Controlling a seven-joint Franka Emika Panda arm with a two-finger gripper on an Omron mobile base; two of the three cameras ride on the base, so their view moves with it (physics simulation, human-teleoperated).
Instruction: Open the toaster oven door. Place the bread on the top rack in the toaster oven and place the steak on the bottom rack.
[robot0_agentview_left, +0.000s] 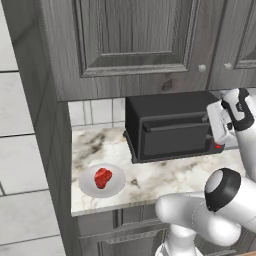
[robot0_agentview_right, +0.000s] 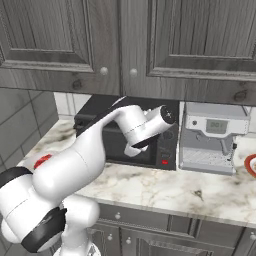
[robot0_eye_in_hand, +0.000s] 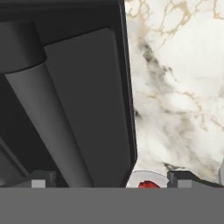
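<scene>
The black toaster oven (robot0_agentview_left: 167, 107) stands on the marble counter under the wall cabinets. The toaster oven door (robot0_agentview_left: 172, 141) is upright and shut, so the top rack and bottom rack are hidden behind it. My gripper (robot0_agentview_left: 213, 128) hangs open at the door's right end, close in front of it. In the hand view the door's handle bar (robot0_eye_in_hand: 43, 122) runs between my wide-apart fingertips (robot0_eye_in_hand: 39, 181), and the gripper (robot0_eye_in_hand: 113, 183) holds nothing. The red steak (robot0_agentview_left: 103, 177) lies on a white plate (robot0_agentview_left: 116, 186) left of the oven. The bread is out of view.
A silver-white coffee machine (robot0_agentview_right: 212, 137) stands right of the oven (robot0_agentview_right: 165, 145). The rim of another plate (robot0_agentview_right: 250, 165) shows at the far right. Cabinet doors (robot0_agentview_left: 135, 40) hang low over the oven. A tiled wall bounds the counter (robot0_agentview_left: 170, 175) on the left.
</scene>
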